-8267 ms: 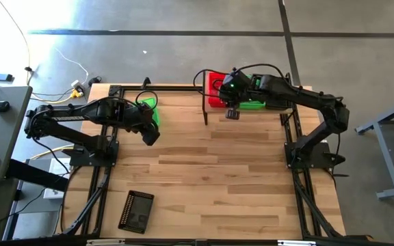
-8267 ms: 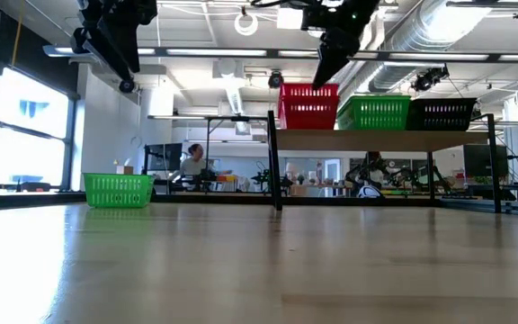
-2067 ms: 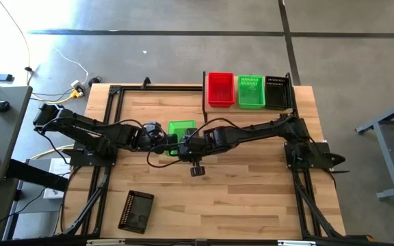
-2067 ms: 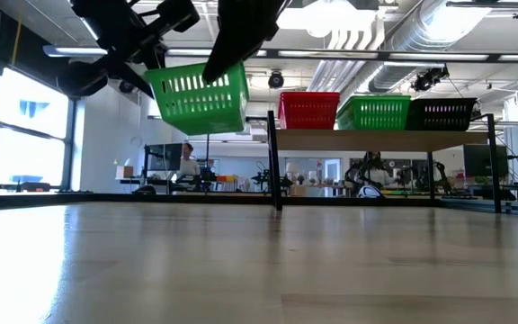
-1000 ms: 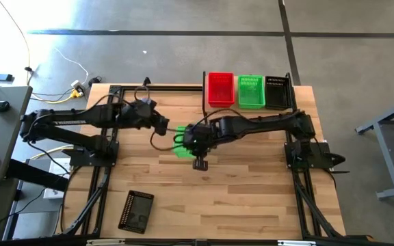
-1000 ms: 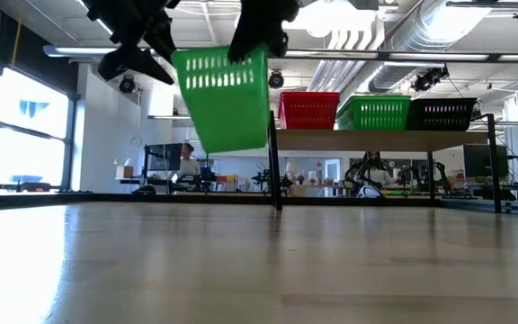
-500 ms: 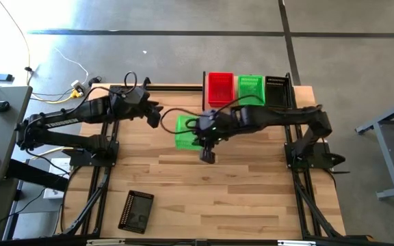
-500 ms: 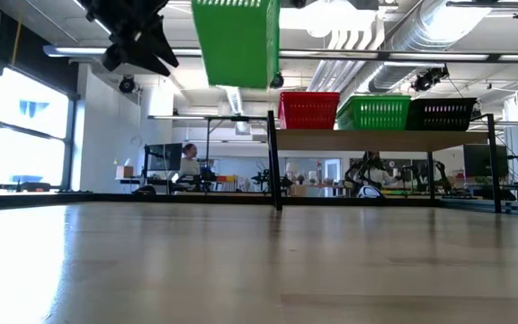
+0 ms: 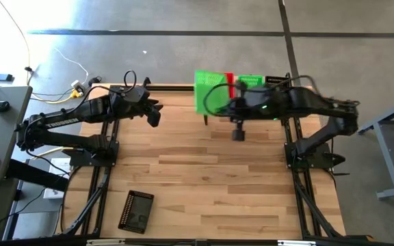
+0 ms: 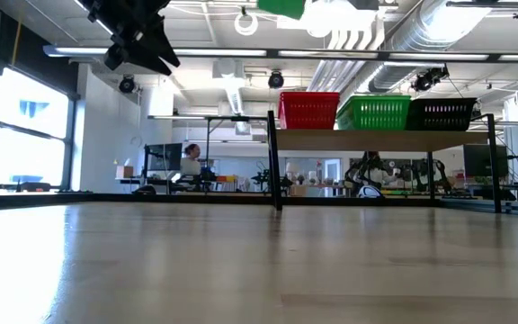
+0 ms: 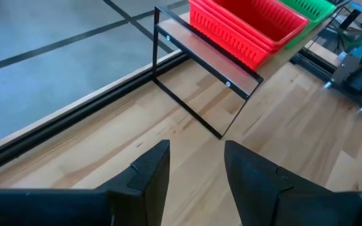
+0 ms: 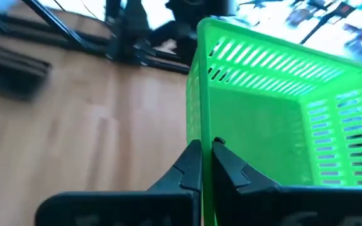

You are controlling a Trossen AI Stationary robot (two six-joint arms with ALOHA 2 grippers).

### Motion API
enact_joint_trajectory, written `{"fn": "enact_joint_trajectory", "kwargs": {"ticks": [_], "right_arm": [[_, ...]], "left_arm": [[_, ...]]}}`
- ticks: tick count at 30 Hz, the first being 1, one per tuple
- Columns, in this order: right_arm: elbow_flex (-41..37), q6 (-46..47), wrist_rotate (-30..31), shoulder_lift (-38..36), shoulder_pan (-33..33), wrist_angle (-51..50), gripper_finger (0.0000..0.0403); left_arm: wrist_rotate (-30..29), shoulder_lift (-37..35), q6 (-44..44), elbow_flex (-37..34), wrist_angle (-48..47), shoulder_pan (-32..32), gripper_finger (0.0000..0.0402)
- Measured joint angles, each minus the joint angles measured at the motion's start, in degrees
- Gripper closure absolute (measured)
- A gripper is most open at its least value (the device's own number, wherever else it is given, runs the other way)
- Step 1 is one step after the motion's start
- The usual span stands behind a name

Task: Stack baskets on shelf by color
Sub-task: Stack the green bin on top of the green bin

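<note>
My right gripper (image 12: 206, 157) is shut on a bright green basket (image 9: 211, 92) and carries it high over the table's far side, by the shelf's left end. In the low view only the basket's underside (image 10: 281, 7) shows at the top. The shelf (image 10: 376, 139) bears red baskets (image 10: 308, 110), green baskets (image 10: 373, 112) and black baskets (image 10: 441, 114), resting on their bottoms. My left gripper (image 9: 153, 113) hangs open and holds nothing, left of the shelf; its wrist view looks at the red baskets (image 11: 250, 25). My right gripper pinches the green basket's side wall at its rim (image 12: 203, 135): one finger stands outside the wall, the other inside the hollow. The basket is lifted clear of table and shelf, its open side turned toward the wrist camera.
A single black basket (image 9: 137, 210) lies on the table near the front left corner. Black frame rails (image 9: 163, 87) run along the table's far edge. The shelf's thin black posts (image 10: 274, 171) stand on the far right part of the table.
My right gripper has carried the green basket up and toward the table's far edge, from the table's middle to the shelf's left end; the basket has risen almost out of the low view. My left gripper has moved up a little and toward the far edge, open throughout.
</note>
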Motion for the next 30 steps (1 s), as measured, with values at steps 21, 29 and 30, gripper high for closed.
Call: {"fn": "enact_joint_trajectory", "kwargs": {"ticks": [21, 29, 30], "right_arm": [[-10.26, -19.74, -4.34, -17.99, -19.32, -12.26, 0.0403], [-26.20, -22.70, -12.74, -27.14, -28.57, -2.85, 0.0403], [-27.75, -22.89, -13.67, -27.83, -29.66, -2.16, 0.0403]], "left_arm": [[-4.74, 0.02, -3.62, 0.00, 1.02, 0.07, 0.0261], [-4.90, 0.04, -3.64, 0.00, 1.01, 0.06, 0.0261], [-4.88, 0.04, -3.90, 0.00, 1.01, 0.07, 0.0261]]}}
